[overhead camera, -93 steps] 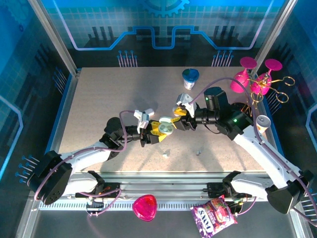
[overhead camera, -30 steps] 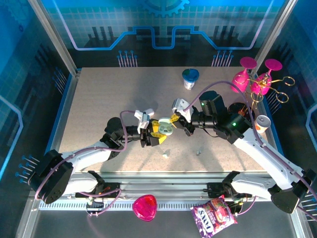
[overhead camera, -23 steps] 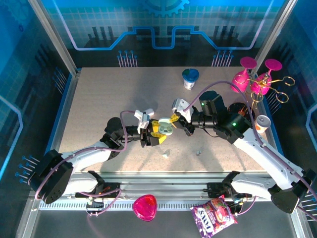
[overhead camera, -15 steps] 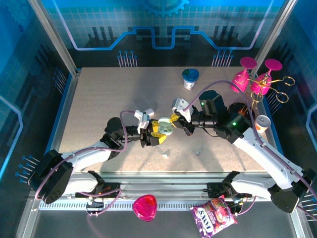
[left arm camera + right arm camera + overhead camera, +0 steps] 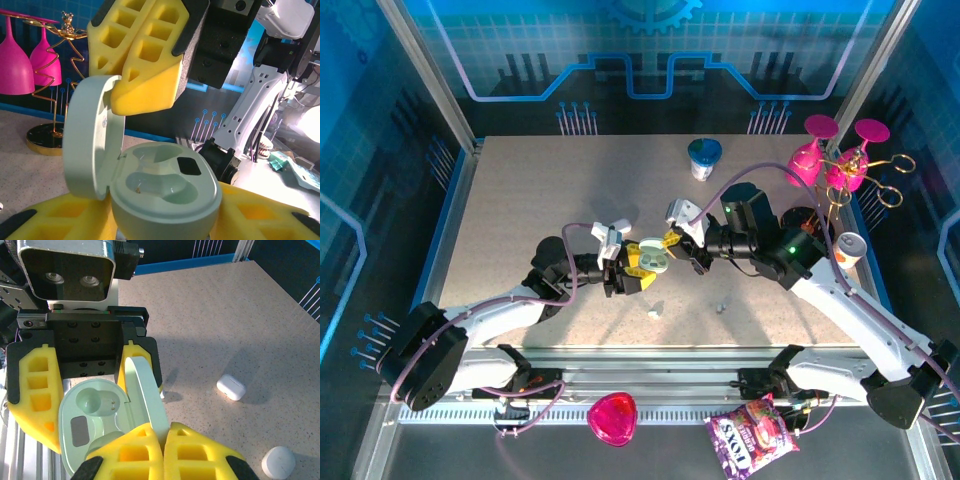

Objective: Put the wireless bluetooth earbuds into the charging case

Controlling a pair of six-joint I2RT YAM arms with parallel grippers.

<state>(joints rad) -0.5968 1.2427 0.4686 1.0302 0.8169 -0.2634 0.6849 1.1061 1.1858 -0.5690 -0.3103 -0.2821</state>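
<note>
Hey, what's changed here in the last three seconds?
The shut right gripper edged left toward the left gripper; its tips now meet the open lid of the pale green case. Nothing taken or released. The left gripper kept holding the case, and the small white case on the table stayed.

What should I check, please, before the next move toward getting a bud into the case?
1. Left tool grips case: ok.
2. Lid open: ok.
3. Wells empty: ok.
4. Two buds lie free on table: ok.
5. Right tool carries one: not ok; it is shut and empty, with its tips at the lid.
</note>
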